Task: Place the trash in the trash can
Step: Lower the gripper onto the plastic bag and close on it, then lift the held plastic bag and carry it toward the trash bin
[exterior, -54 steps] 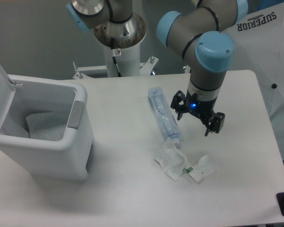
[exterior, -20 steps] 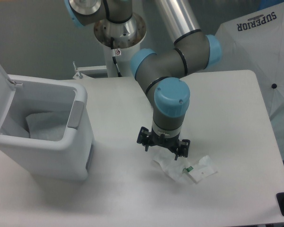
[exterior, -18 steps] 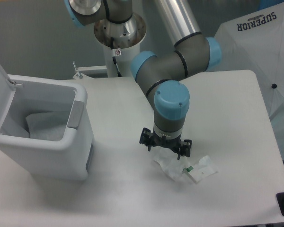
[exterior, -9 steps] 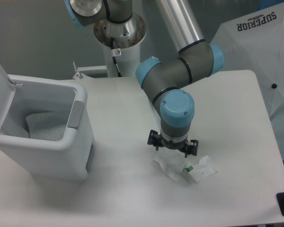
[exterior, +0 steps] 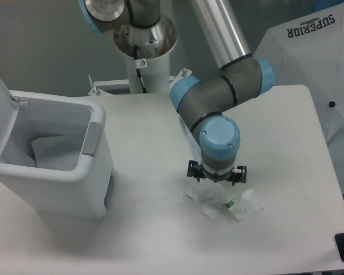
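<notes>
Moved: tool (exterior: 217, 179) went right since half a second ago, now directly over wrapper (exterior: 222, 200).
Tool: fingers spread, nothing between them.
Wrapper: flat on worktop (exterior: 286, 149), right of bin (exterior: 57, 166).
Bottle: hidden behind arm.
Bin: lid up, white sheet inside.

Gripper (exterior: 217, 179) hanging right over crumpled wrapper (exterior: 221, 201) at table (exterior: 286, 143) centre, fingers visible below wrist. Trash can (exterior: 51, 154) sitting at 9 o'clock, lid open.
</notes>
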Robot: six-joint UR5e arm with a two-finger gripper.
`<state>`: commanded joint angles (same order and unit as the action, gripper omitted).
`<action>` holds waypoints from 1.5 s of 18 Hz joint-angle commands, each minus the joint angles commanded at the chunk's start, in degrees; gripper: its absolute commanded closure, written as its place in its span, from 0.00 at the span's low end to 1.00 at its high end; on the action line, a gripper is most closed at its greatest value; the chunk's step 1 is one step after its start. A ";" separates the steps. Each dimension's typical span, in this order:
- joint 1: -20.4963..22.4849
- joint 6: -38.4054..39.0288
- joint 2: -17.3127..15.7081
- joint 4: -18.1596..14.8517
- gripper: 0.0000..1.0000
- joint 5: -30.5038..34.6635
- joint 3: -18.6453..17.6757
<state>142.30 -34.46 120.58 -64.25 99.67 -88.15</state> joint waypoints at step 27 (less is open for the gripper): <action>-5.36 8.09 -0.60 -0.44 1.00 -0.42 2.72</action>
<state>136.93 -26.37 119.98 -64.69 99.25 -85.43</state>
